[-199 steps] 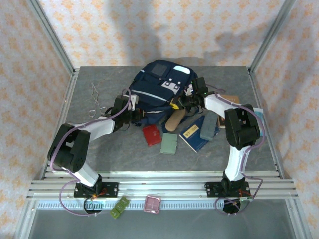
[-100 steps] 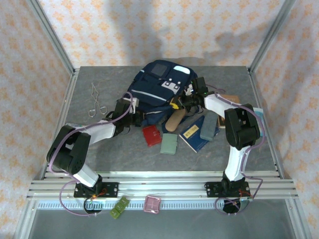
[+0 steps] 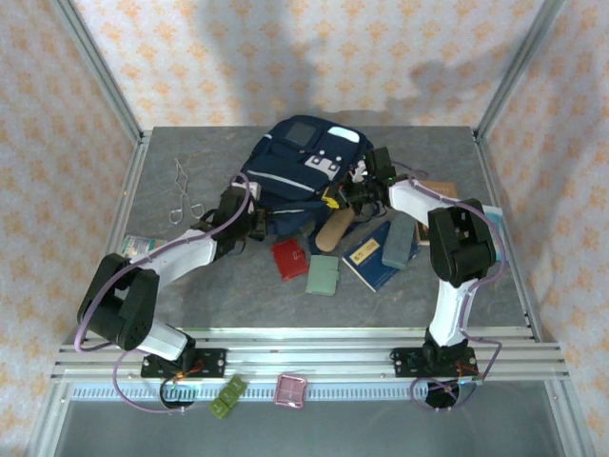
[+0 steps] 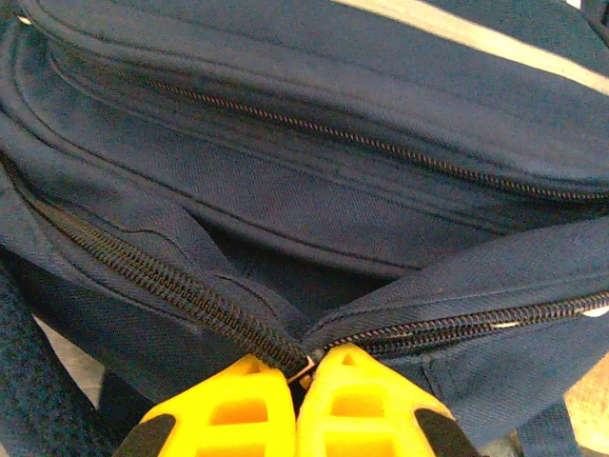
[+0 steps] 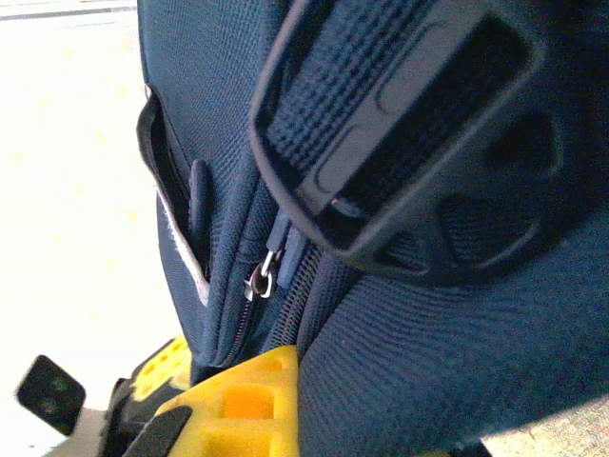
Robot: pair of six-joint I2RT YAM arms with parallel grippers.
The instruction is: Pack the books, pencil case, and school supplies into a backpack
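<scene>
The navy backpack (image 3: 300,169) lies at the back middle of the table. My left gripper (image 3: 254,221) is at its lower left edge; in the left wrist view the yellow fingers (image 4: 228,414) are shut on the metal zipper pull (image 4: 310,367), with the zipper split open to the right. My right gripper (image 3: 344,197) is shut on the backpack's fabric edge (image 5: 219,333) at the lower right. The tan pencil case (image 3: 333,230), red case (image 3: 289,258), green case (image 3: 324,275), dark blue book (image 3: 366,257) and grey slab (image 3: 400,241) lie in front of the backpack. The brown book (image 3: 440,188) is partly hidden by the right arm.
A thin metal tool (image 3: 181,190) lies at the back left. A light-blue packet (image 3: 143,246) shows beside the left arm. A black strap buckle (image 5: 400,143) and another zipper pull (image 5: 262,276) sit close to my right fingers. Metal frame posts stand at the table's corners.
My left arm's elbow has dropped toward the near left, uncovering the light-blue packet, while its gripper stays on the zipper. The backpack has shifted slightly. The right arm has held still.
</scene>
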